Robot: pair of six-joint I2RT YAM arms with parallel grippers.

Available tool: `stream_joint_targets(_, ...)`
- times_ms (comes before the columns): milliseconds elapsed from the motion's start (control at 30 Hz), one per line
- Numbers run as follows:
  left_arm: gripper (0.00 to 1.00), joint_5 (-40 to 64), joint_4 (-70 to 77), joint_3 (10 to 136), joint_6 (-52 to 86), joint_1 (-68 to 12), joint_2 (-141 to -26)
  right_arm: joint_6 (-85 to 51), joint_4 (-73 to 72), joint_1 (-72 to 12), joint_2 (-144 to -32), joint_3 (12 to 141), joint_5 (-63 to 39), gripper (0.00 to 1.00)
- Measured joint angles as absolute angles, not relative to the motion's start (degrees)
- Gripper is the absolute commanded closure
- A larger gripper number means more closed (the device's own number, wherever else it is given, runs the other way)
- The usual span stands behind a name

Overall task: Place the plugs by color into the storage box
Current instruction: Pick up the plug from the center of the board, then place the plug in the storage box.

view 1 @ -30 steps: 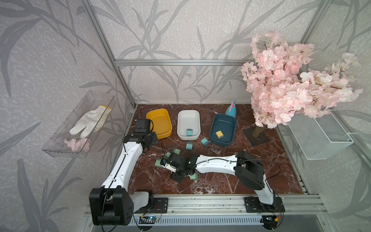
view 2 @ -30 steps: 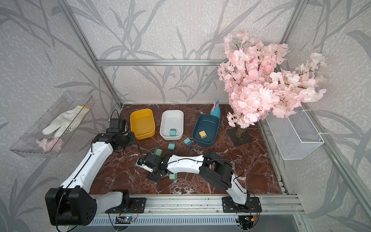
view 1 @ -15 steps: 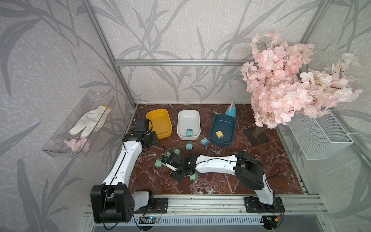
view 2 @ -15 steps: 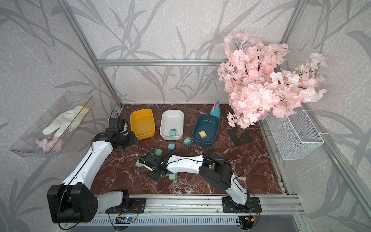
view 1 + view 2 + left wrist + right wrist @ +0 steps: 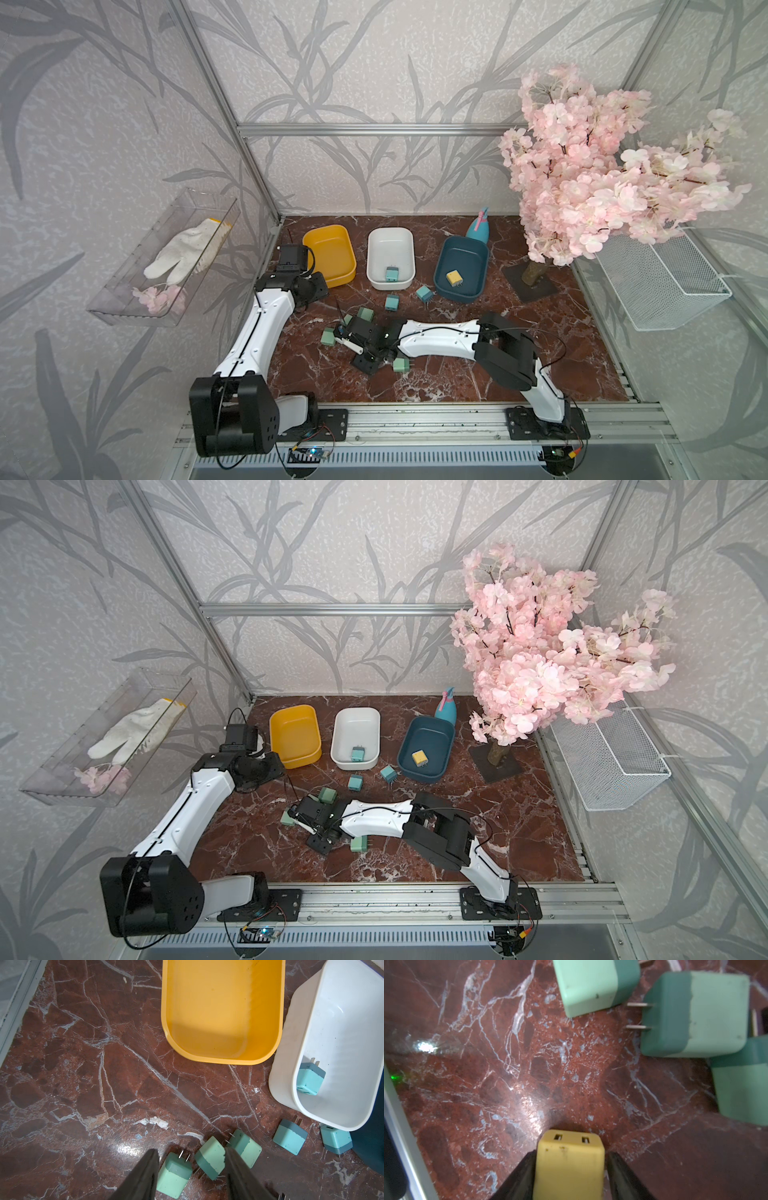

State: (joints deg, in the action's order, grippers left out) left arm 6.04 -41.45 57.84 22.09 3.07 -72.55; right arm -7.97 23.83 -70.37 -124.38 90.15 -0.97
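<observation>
A yellow plug (image 5: 569, 1165) sits between the right gripper's (image 5: 569, 1154) fingers (image 5: 519, 1180), which are closing on its two sides. Its slotted face is in view of the wrist camera. I cannot tell whether it rests on the surface (image 5: 449, 382) or hangs just above it. In both top views the plug is hidden under that gripper, low over the front middle of the surface.

Just beside it lie green plugs (image 5: 695, 1016) in a loose cluster, on their sides with prongs pointing different ways. A lone green plug (image 5: 401, 365) lies nearer the front rail, beside the right arm.

Between the cluster and the bins, two blue plugs (image 5: 391, 302) lie loose on the surface, near each other but apart. A third blue plug (image 5: 391, 274) lies in the white bin (image 5: 390, 286), at its front end. A second yellow plug (image 5: 454, 276) lies in the blue bin (image 5: 453, 297). The yellow bin (image 5: 340, 280) stands at the left arm's end of the row.

The left gripper (image 5: 190, 1149) hovers near the yellow bin's front corner, looking down on the green cluster. Its fingers (image 5: 145, 1176) are released, spread apart and gripping nothing.

Behind the blue bin stands a spray bottle (image 5: 478, 226), and past it a pink blossom tree (image 5: 582, 187).
</observation>
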Motion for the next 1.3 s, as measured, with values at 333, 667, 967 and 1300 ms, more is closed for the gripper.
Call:
stream_joint_targets(333,0.47,7.16,-40.75,57.84,22.06,3.14,-72.55,-8.47,23.83,-70.17,-118.19,85.97,0.43,0.61)
stream_joint_targets(667,0.46,5.37,-40.05,57.84,19.49,-3.18,-71.83,-9.96,26.11,-64.47,-105.12,84.84,2.02,0.6)
stream_joint_targets(967,0.44,5.5,-38.87,58.67,19.25,-12.82,-71.88,-8.64,29.65,-48.66,-97.36,82.17,6.39,0.6)
stream_joint_targets(1300,0.4,9.45,-36.23,61.69,19.68,-21.63,-78.96,-7.07,29.95,-34.94,-97.56,77.97,7.57,0.6)
